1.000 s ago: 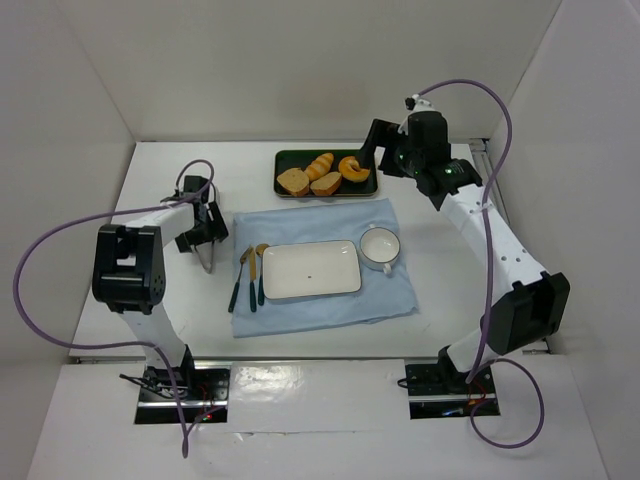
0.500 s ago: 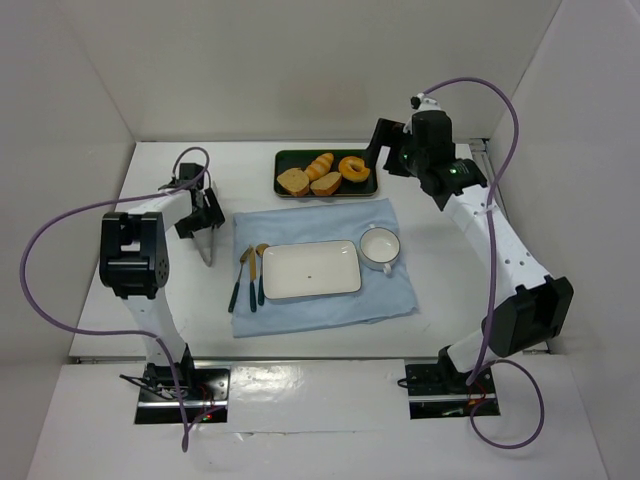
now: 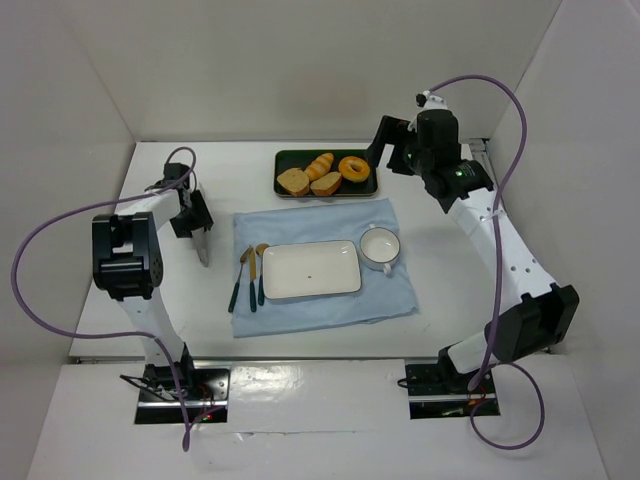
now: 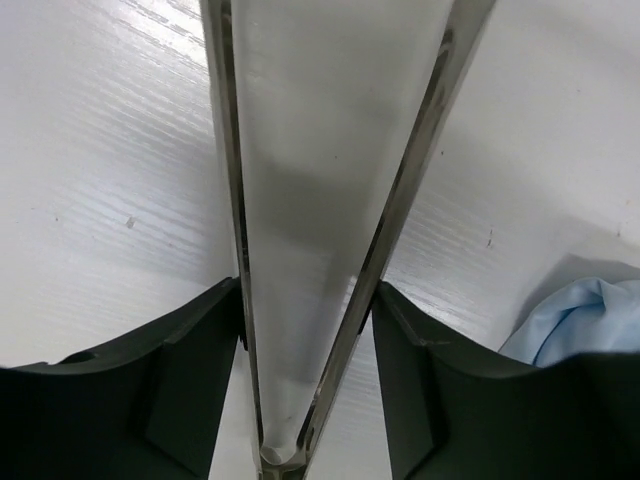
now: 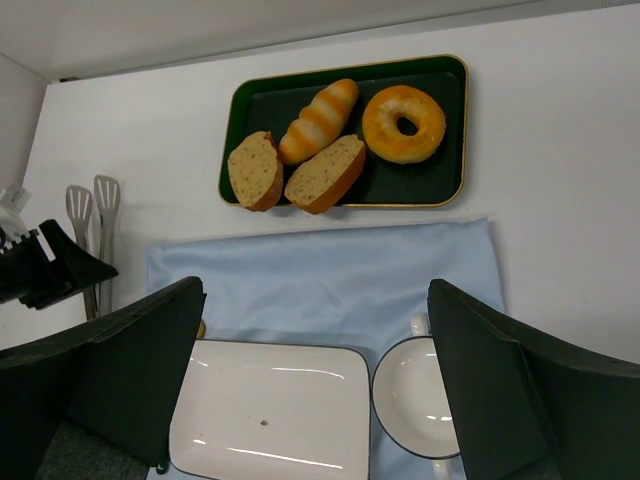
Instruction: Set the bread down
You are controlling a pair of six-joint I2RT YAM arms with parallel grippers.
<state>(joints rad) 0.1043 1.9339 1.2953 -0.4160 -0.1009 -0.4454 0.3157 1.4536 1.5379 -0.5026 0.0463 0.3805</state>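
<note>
Left fingers closed against both arms of the tongs, right fingers spread wide with nothing between; bread not yet moved.
Early in the task, by the look of it: bread lying at the left end of the dark tray, just beside a second slice, a ridged roll and a ring-shaped bun, untouched by either arm. Tongs apparently resting on the bench just left of the blue cloth, gripped near the hinge end. White plate on the cloth bare, likely the spot meant for the bread. Left to do: raise the tongs, carry them to the tray, pinch the slice, set it down on the plate.
</note>
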